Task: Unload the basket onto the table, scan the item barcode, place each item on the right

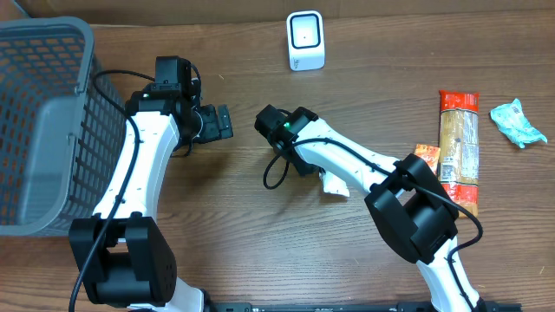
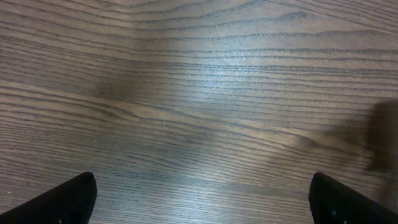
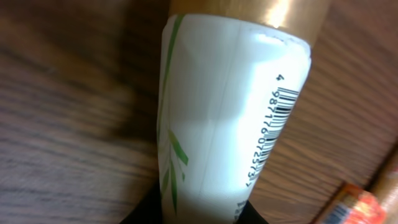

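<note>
White gold-capped plastic tube [image 3: 211,124] sits clenched in my right end effector [image 3: 196,214]; I'd turn its barcode [image 3: 273,130] toward the far white box-shaped scanner [image 1: 305,41].

Grey basket [image 1: 52,113] far left; pasta packet [image 1: 458,147], teal wrapper [image 1: 519,123] far right.

The overhead camera looks straight down on the whole wooden table [image 1: 243,234], with both arm bases [image 1: 121,260] at its 6 o'clock edge. The left wrist camera hangs close over bare wood, a patch overhead shows left of centre. The right wrist camera sits almost against the white tube [image 3: 217,124] and catches the orange packet [image 3: 354,202] at 4 o'clock, both also seen from overhead.
</note>
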Robot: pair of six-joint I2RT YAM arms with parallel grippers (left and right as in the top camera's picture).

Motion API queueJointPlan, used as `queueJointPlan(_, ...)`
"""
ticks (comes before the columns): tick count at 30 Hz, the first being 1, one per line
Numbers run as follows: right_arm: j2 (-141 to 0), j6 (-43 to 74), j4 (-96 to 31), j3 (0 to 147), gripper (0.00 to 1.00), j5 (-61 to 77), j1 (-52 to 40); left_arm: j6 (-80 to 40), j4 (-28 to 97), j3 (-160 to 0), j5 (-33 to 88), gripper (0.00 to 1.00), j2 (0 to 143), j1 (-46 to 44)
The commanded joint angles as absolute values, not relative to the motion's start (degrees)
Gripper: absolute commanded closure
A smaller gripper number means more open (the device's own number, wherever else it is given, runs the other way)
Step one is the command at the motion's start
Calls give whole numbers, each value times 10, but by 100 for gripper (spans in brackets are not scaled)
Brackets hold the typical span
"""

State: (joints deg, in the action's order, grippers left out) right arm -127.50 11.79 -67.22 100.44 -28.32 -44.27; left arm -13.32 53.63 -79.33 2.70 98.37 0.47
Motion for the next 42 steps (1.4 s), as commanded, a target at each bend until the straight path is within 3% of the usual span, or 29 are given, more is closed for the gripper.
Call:
queueJointPlan(1,-1241,137,-670,1024,93,-338,-440,-123,536,-800,23,0,979,4)
queueJointPlan(2,-1242,137,-672,1024,81,-333,-440,-122,536,-800,23,0,979,4)
queueJointPlan(4,-1242,137,-672,1024,41,-296,-440,-123,536,-800,23,0,979,4)
queueJointPlan(5,-1242,137,-672,1026,29,-276,-440,-123,536,-800,23,0,979,4)
queueJointPlan(10,-1234,170,-704,1078,18,-182,-420,-123,536,-800,23,0,979,4)
queueJointPlan(16,-1202,187,-771,1160,18,-31,-332,-123,536,-800,23,0,979,4)
queueJointPlan(20,-1194,156,-798,1152,11,137,-232,-123,536,-800,23,0,979,4)
queueJointPlan(24,-1195,14,-797,1080,9,362,-147,-123,536,-800,23,0,979,4)
queueJointPlan(29,-1195,-32,-722,937,10,447,-119,-123,536,-800,23,0,979,4)
queueJointPlan(37,-1195,64,-527,763,24,507,-126,-123,536,-800,23,0,979,4)
queueJointPlan(39,-1195,82,-494,733,30,507,-128,-123,536,-800,23,0,979,4)
queueJointPlan(42,-1195,86,-474,709,48,507,-128,-123,536,-800,23,0,979,4)
